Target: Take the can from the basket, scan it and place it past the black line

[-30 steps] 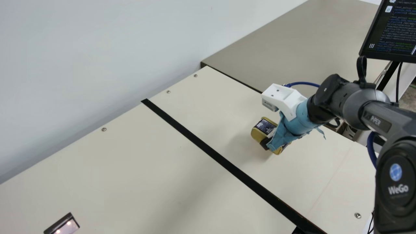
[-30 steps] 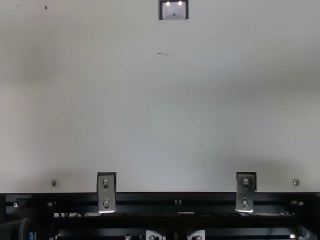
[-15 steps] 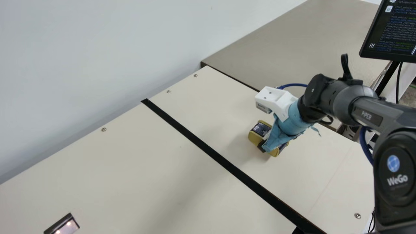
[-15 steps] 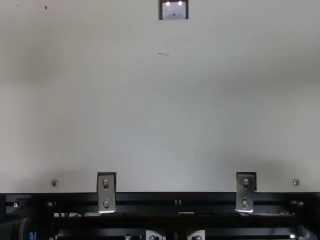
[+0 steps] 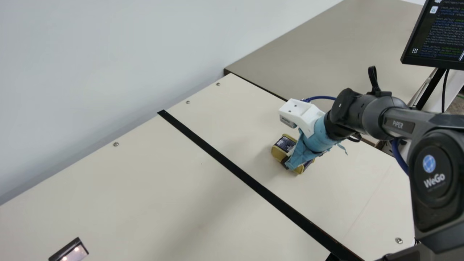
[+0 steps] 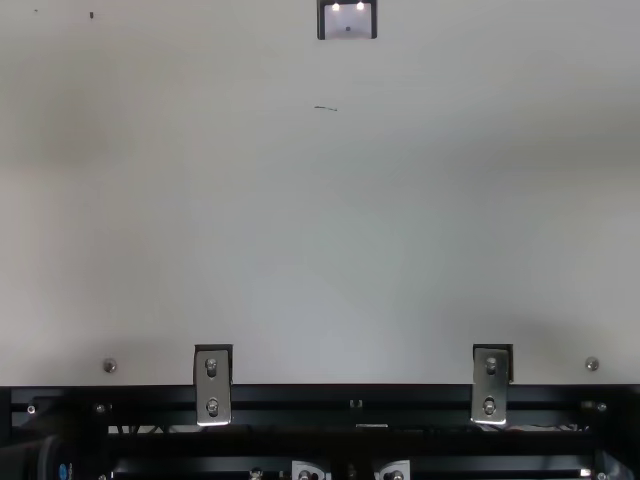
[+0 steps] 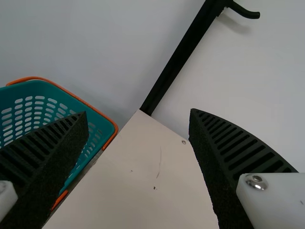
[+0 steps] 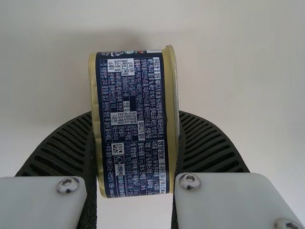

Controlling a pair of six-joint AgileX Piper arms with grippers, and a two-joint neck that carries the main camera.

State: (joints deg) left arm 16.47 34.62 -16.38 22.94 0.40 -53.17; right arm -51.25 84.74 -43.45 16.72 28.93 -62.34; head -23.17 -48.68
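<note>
The cream table [image 5: 127, 188] runs along a pale wall [image 5: 90, 65] in the main view, with screw heads [image 5: 116, 144] set near its wall edge and a black line [image 5: 224, 161] cutting across it at a slant. The can [image 5: 285, 143] is on the side of that line away from the scanner [image 5: 74, 252], a dark-framed pane with bright spots in it, and near the line rather than on it. The right gripper [image 5: 290, 164] has the can clamped between its two ribbed fingers, tilted in the main view; whether the can touches the tabletop, I cannot tell. Beyond the cream table lies a grey-brown surface [image 5: 308, 47], and a monitor [image 5: 436, 40] with lines of text stands on a black support at the view's right. The top view shows a small dark mark [image 6: 325, 108] on the tabletop, plus metal brackets [image 6: 212, 385] over a black frame [image 6: 300, 445] at its edge. In the left wrist view, the left gripper [image 7: 138, 114] has its fingers well apart with nothing between them; farther off are the teal basket [image 7: 35, 102] with its orange rim and a black post [image 7: 178, 57] against the wall.
</note>
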